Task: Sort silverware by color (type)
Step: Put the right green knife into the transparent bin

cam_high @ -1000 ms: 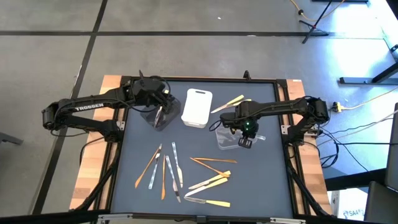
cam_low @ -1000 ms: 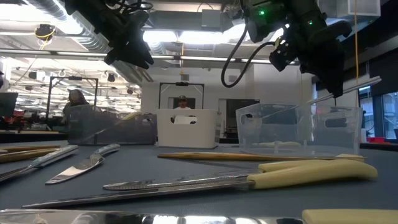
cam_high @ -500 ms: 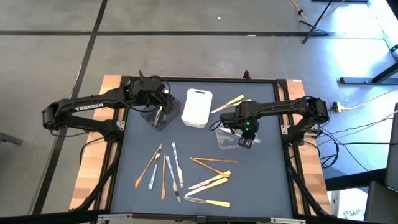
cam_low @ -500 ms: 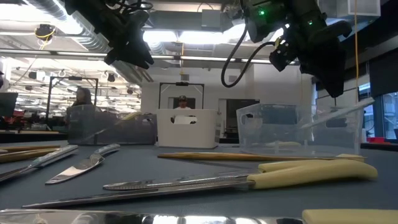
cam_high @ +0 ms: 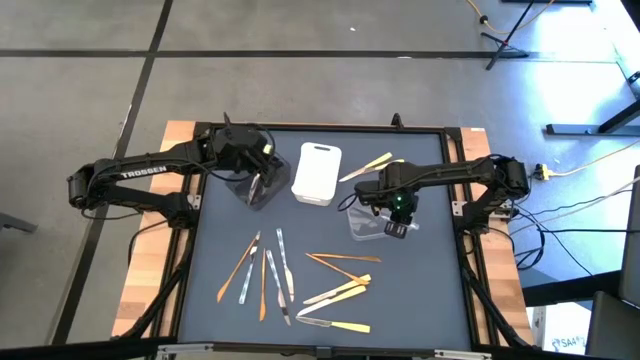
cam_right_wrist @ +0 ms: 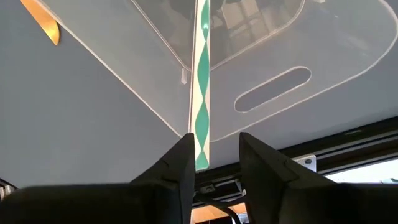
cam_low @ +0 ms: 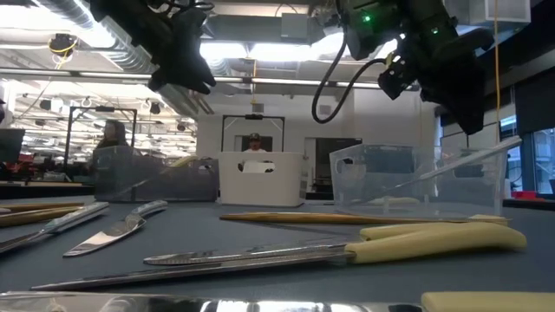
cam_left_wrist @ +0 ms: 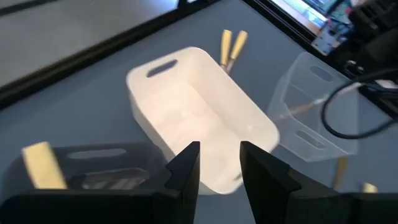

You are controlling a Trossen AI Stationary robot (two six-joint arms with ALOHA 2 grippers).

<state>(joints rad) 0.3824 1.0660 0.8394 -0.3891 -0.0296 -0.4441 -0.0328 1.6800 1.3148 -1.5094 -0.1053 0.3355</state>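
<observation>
Hovering over the clear bin (cam_high: 366,220), my right gripper (cam_high: 396,229) hangs with jaws parted, empty. The loose cutlery (cam_high: 340,262) lies nearer, long axes mostly left-right, closer to this arm than my left gripper (cam_high: 262,181), also parted.

Left arm reaches in from its side, its pincer (cam_high: 258,181) pointing down with fingers (cam_left_wrist: 185,169) slightly parted and nothing between them. Right arm bends inward, its pincer (cam_high: 396,226) also pointing down, fingers (cam_right_wrist: 176,168) parted, gripping nothing.
</observation>
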